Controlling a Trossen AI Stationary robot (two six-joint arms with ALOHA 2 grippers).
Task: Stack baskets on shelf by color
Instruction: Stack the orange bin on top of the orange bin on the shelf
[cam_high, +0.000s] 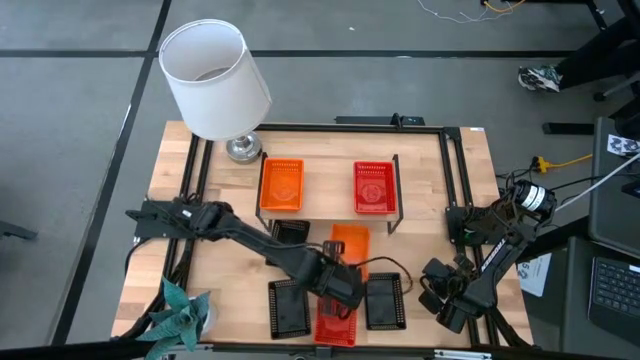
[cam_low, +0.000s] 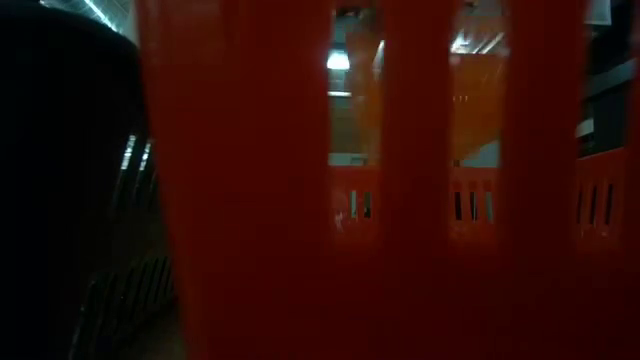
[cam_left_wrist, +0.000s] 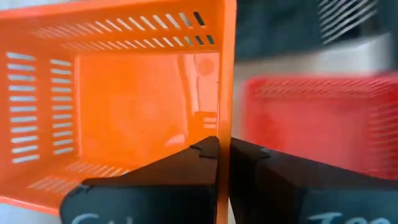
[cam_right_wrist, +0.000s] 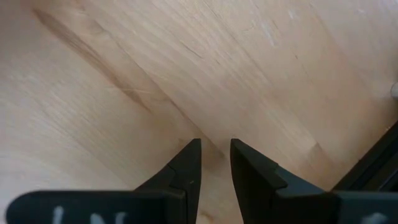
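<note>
On the shelf (cam_high: 330, 215) sit one orange basket (cam_high: 281, 185) and one red basket (cam_high: 374, 188). Lower, at mid-table, the left gripper (cam_left_wrist: 224, 152) pinches the side wall of another orange basket (cam_left_wrist: 118, 93), beside a red one (cam_left_wrist: 323, 121). Far right, the right gripper (cam_right_wrist: 215, 155) hangs over bare tabletop (cam_right_wrist: 186, 68), fingers slightly parted. Little writing is legible.
</note>
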